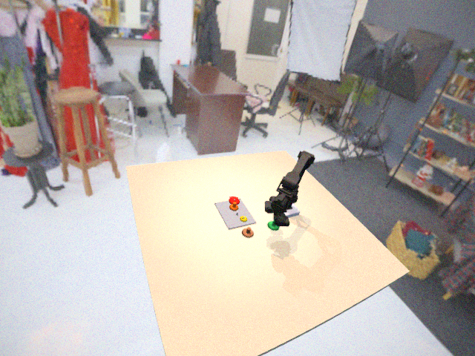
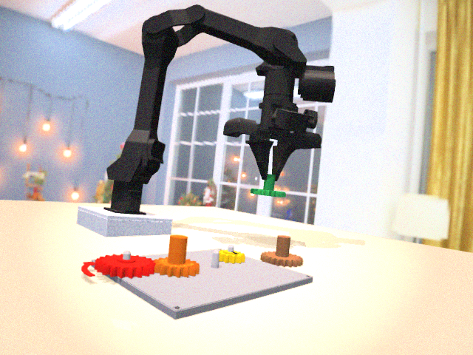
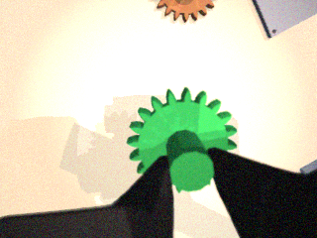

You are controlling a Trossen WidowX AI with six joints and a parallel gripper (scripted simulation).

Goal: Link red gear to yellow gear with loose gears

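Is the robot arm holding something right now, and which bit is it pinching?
Yes: the end effector has the green gear by the upright round post at its middle, not by its teeth.

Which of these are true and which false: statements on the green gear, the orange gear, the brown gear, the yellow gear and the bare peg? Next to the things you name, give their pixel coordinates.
1. The green gear (image 1: pixel 273 225) (image 2: pixel 268 191) (image 3: pixel 183 121) is held by its hub in the gripper (image 1: pixel 280 223) (image 2: pixel 270 177) (image 3: pixel 188 160). True.
2. The orange gear (image 1: pixel 233 208) (image 2: pixel 177 266) lies off the board. False: it is on the grey board (image 1: pixel 234 221) (image 2: pixel 213 293) (image 3: pixel 294 15), beside the red gear (image 1: pixel 232 199) (image 2: pixel 126 265).
3. The brown gear (image 1: pixel 247 233) (image 2: pixel 281 259) (image 3: pixel 185 9) stands on the table. True.
4. The yellow gear (image 1: pixel 243 219) (image 2: pixel 233 257) has a tall hub like the orange one. False: it has none.
5. A bare peg (image 1: pixel 237 213) (image 2: pixel 215 259) stands between the orange and yellow gears. True.
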